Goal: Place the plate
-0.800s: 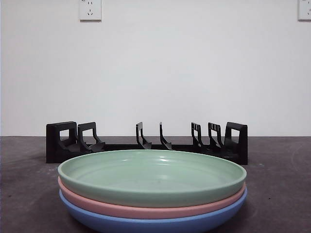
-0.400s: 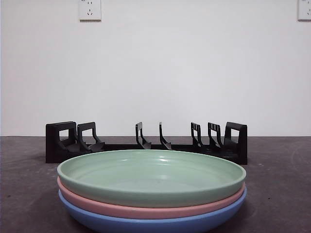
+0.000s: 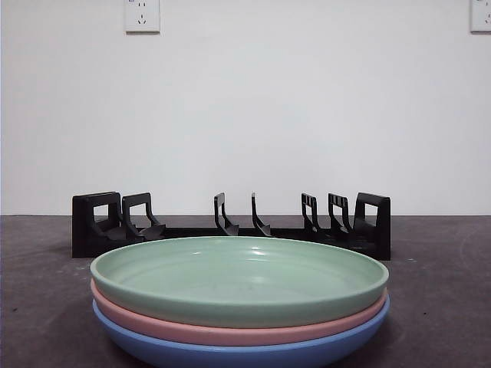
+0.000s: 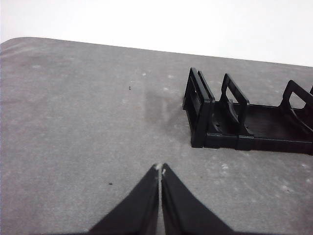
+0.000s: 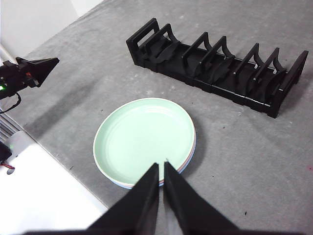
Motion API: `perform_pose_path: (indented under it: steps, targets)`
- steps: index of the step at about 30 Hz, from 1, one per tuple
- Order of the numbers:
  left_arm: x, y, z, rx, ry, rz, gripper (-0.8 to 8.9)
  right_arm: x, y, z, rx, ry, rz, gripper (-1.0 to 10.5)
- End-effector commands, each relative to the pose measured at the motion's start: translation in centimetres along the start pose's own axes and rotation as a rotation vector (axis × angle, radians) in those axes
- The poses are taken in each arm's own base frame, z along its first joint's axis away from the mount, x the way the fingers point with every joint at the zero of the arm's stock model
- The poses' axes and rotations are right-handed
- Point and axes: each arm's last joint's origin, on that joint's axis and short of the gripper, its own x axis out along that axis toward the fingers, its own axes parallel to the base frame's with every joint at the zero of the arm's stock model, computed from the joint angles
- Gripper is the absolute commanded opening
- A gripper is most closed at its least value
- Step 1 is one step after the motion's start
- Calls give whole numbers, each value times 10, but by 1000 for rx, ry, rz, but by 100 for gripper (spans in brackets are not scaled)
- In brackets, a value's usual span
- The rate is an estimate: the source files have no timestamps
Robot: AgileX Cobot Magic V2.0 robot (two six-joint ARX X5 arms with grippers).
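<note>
Three plates are stacked near the table's front: a green plate [image 3: 239, 277] on top, a pink plate [image 3: 230, 331] under it and a blue plate [image 3: 238, 354] at the bottom. The right wrist view shows the green plate [image 5: 144, 139] from above. A black rack [image 3: 230, 225] with upright dividers stands behind the stack, with nothing in its slots. My right gripper [image 5: 161, 164] hovers high over the stack's near rim, shut and holding nothing. My left gripper [image 4: 160, 168] is shut over bare table, off the rack's [image 4: 244, 122] end.
The grey table [image 4: 73, 112] spreads wide around the rack. The left arm's tip [image 5: 29, 71] shows at the side of the right wrist view. A white wall with two power sockets [image 3: 142, 15] rises behind the table.
</note>
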Motion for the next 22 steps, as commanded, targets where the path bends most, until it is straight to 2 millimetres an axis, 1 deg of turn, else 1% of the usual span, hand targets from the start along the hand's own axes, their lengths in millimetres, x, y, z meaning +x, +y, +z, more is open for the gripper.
perform_pose_path:
  steps: [1,21,22]
  targets:
    - [2,1,-7,-10,25,7,6,-1,1,2,-7,-11,8,15]
    - [2,1,-7,-10,25,7,6,-1,1,2,-7,-12,6,15]
    - [2,1,-7,-10,25,7,6,-1,0,2,-8,-20,-21,15]
